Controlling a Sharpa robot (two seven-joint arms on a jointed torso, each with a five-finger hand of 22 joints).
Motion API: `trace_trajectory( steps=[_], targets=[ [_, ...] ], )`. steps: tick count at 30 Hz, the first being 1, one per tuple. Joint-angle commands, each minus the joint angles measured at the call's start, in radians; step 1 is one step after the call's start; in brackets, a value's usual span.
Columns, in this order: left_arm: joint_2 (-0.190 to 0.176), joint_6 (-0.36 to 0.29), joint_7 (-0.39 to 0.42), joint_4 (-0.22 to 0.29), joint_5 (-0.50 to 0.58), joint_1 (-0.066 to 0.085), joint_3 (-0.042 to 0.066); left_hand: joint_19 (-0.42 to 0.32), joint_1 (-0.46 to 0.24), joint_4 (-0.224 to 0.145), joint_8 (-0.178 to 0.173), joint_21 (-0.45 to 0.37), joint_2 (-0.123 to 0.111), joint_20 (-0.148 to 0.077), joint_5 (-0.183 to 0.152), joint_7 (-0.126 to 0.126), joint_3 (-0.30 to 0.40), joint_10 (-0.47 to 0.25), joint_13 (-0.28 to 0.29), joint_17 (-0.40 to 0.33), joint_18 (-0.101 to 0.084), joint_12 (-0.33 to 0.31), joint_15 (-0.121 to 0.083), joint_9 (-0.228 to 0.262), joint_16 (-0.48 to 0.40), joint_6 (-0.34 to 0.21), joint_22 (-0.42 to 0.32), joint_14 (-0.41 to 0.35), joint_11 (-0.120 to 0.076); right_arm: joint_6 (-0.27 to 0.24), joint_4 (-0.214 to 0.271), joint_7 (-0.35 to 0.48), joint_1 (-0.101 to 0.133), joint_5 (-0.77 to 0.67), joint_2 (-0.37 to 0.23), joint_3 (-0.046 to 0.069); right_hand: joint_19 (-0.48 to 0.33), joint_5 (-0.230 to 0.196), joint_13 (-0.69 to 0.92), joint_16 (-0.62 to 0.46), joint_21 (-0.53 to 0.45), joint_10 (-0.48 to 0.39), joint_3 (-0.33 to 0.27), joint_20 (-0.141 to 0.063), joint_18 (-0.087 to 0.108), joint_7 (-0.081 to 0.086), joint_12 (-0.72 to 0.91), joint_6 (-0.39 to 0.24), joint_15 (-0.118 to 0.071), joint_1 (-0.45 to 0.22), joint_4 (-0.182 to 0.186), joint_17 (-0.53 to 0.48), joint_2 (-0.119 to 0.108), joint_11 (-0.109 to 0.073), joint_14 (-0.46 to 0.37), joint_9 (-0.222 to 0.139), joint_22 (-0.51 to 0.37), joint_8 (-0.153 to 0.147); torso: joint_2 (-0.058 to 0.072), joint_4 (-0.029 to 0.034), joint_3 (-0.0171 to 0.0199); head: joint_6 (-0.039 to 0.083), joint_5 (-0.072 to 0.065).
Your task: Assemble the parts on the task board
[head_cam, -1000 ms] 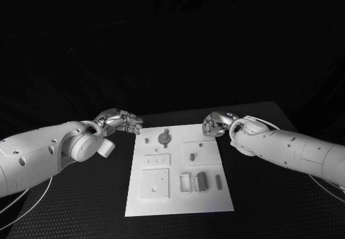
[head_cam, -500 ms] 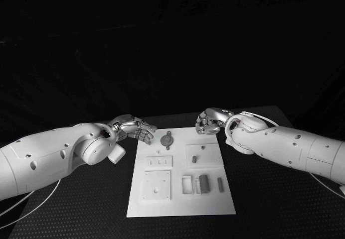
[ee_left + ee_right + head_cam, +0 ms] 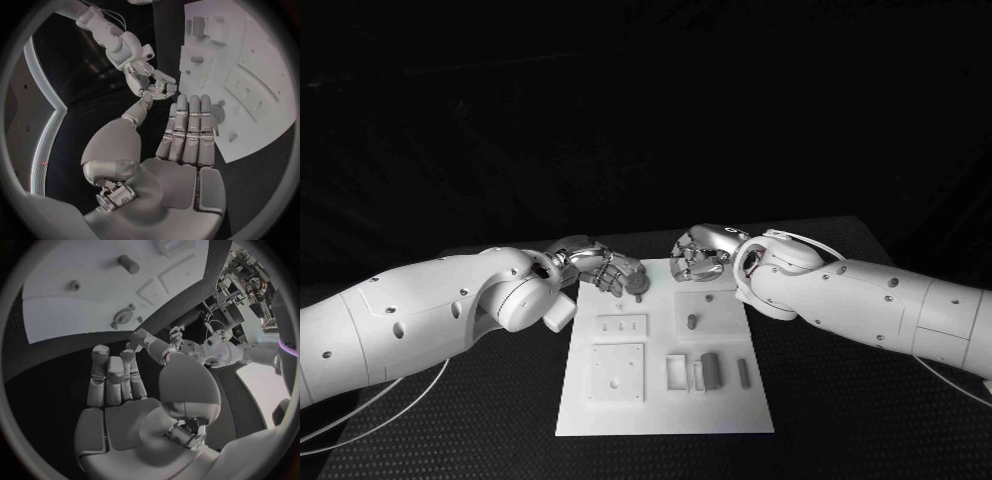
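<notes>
The white task board (image 3: pixel 664 400) lies in the middle of the black table. A round grey part (image 3: pixel 636 284) sits near its far edge, also seen as the round part (image 3: pixel 123 316). A short peg (image 3: pixel 689 320) stands mid-board, and two dark blocks (image 3: pixel 708 367) lie toward the near right. My left hand (image 3: pixel 603 268) hovers over the board's far left corner, fingers reaching the round part; its palm (image 3: pixel 181 165) is bare and the fingers partly curled. My right hand (image 3: pixel 700 252) hangs at the far edge, right of the round part, its palm (image 3: pixel 119 420) holding nothing.
Black table (image 3: pixel 473 420) surrounds the board on all sides. A thin white cable (image 3: pixel 387 400) loops under my left arm at the near left. Recessed white plates (image 3: pixel 612 372) take up the board's left half.
Both hands have moved inward along the board's far edge. The left hand has come from beside the board to over its far left corner; the right has shifted left toward the round part.
</notes>
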Motion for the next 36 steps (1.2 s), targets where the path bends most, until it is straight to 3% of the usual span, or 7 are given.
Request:
trace_trajectory(
  steps=[1,8,26,36],
  targets=[
    [0.010,-0.006,-0.035,0.003,0.048,0.001,0.001,0.010,-0.005,-0.002,-0.007,-0.004,0.007,-0.001,-0.004,0.005,-0.006,-0.012,0.003,0.002,0.021,0.007,-0.002,-0.002,-0.004,-0.007,0.001,0.006,0.002,0.015,0.016,0.001,0.000,0.003,0.008,0.000,0.007,0.002,0.002,0.006,0.003,0.006,0.001,-0.003,0.016,0.011,0.004,0.070,-0.006,-0.003,-0.006,0.001,0.008,0.000,0.003,0.042,0.018,0.025,0.000,0.0005,0.0003,-0.001,0.000],
    [0.027,0.008,-0.044,0.000,0.049,0.001,0.001,0.012,-0.049,0.016,-0.008,-0.010,0.017,-0.002,-0.004,0.005,-0.021,-0.021,0.017,0.011,0.021,0.017,-0.003,-0.003,-0.008,0.000,0.001,0.008,0.000,0.002,0.035,0.007,0.000,0.004,0.014,0.000,0.008,0.002,0.002,0.006,0.003,0.007,0.001,-0.003,0.016,0.011,0.004,0.070,-0.006,-0.003,-0.007,0.001,0.008,0.000,0.003,0.043,0.018,0.025,0.000,0.0017,0.0002,-0.005,0.000],
    [0.045,0.025,-0.050,-0.020,0.046,0.001,0.000,0.013,-0.047,0.011,-0.010,-0.013,0.031,-0.002,-0.004,0.005,-0.015,-0.029,0.023,0.015,0.021,0.020,-0.003,-0.004,-0.012,0.001,0.002,0.009,0.001,-0.010,0.084,0.008,0.000,0.004,0.014,0.001,0.010,0.002,0.002,0.006,0.004,0.008,0.002,-0.005,0.016,0.011,0.004,0.070,-0.007,-0.005,-0.008,0.001,0.009,-0.001,0.005,0.043,0.017,0.024,0.001,0.0009,0.0004,-0.012,0.005],
    [0.055,0.042,-0.047,-0.017,0.035,0.001,0.000,0.017,-0.049,0.008,-0.008,-0.013,0.039,-0.003,-0.004,0.006,-0.014,-0.026,0.028,0.020,0.021,0.026,-0.005,-0.004,-0.011,0.009,0.003,0.014,-0.001,-0.007,0.087,0.009,0.000,0.003,0.020,0.001,0.011,0.002,0.002,0.005,0.004,0.008,0.002,-0.005,0.016,0.011,0.003,0.070,-0.007,-0.005,-0.008,0.001,0.009,-0.001,0.005,0.043,0.017,0.024,0.001,0.0006,0.0003,-0.012,0.003]
  ],
)
